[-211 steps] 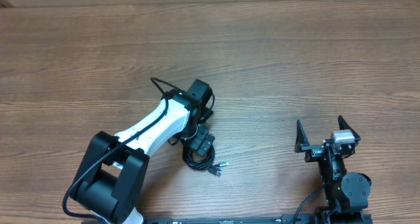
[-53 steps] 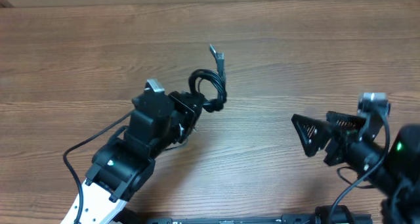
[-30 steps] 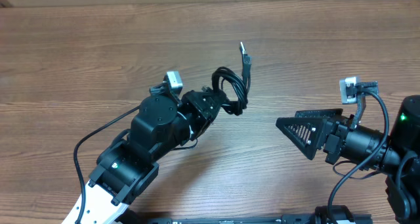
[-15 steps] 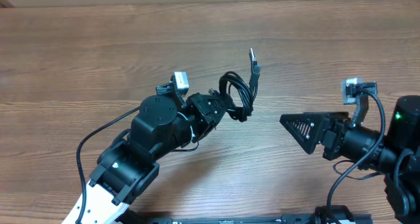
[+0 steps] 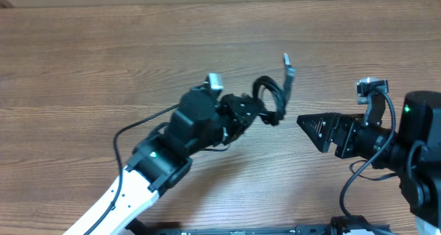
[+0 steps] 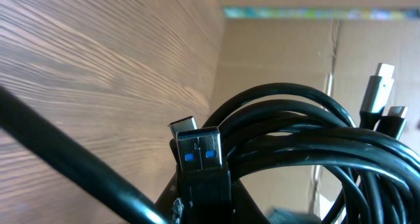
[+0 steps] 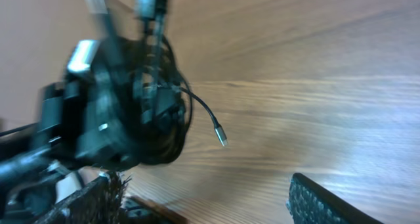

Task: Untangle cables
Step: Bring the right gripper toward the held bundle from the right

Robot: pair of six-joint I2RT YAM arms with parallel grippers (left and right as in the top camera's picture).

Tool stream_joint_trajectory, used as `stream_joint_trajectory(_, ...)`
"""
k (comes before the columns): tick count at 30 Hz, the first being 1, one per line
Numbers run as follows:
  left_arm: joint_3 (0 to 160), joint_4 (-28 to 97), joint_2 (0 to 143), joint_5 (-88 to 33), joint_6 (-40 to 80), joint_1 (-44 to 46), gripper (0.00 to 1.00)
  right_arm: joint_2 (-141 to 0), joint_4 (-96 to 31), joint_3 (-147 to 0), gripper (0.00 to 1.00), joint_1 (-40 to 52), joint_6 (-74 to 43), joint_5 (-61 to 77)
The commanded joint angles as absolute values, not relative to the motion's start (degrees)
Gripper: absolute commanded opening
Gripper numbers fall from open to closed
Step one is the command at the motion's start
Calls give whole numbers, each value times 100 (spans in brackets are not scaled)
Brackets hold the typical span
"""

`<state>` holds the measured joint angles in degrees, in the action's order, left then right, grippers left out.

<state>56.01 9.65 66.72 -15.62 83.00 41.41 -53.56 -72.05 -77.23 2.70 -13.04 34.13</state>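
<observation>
My left gripper is pinched on the cables. They form a bunch of thin black loops, held above the table just right of the middle of the overhead view. One cable end with a silver plug sticks up out of the bunch toward the top of the frame. My left arm runs from the lower left corner up to the bunch.

In the left wrist view the loops fill the lower right of the frame, so close that they hide my own fingers. A flat plug with a blue tongue faces the camera at lower centre. Two more metal-tipped ends stand at the right edge, and the wood grain takes the upper left.

My right gripper sits right of centre in the overhead view. It points left at the bunch, near it but not touching, with bare wood between. The right wrist view is blurred. It shows my fingers spread wide, one at each lower corner, with nothing between them. The bunch hangs in the left half of that frame, and a loose thin end with a small silver tip pokes out to its right.
</observation>
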Motion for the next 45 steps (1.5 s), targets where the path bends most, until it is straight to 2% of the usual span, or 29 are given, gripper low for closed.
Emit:
stream_joint_trajectory(1,5640,788,6755,-1411,8510,4379,4,-5531,-7363,-7710,81,261,-1144,2875)
stream_joint_trajectory(22,5640,1063,6936,-836,9445,4466,4,-5959,-7693,-7710,85,261,-661,2930)
stream_joint_trajectory(34,5640,1041,6936,-873,9456,4560,4,-5959,-7531,-7710,90,261,-567,3273)
stream_joint_trajectory(45,5640,943,6936,-764,9485,4696,4,-5966,-7491,-7710,89,261,-567,3312)
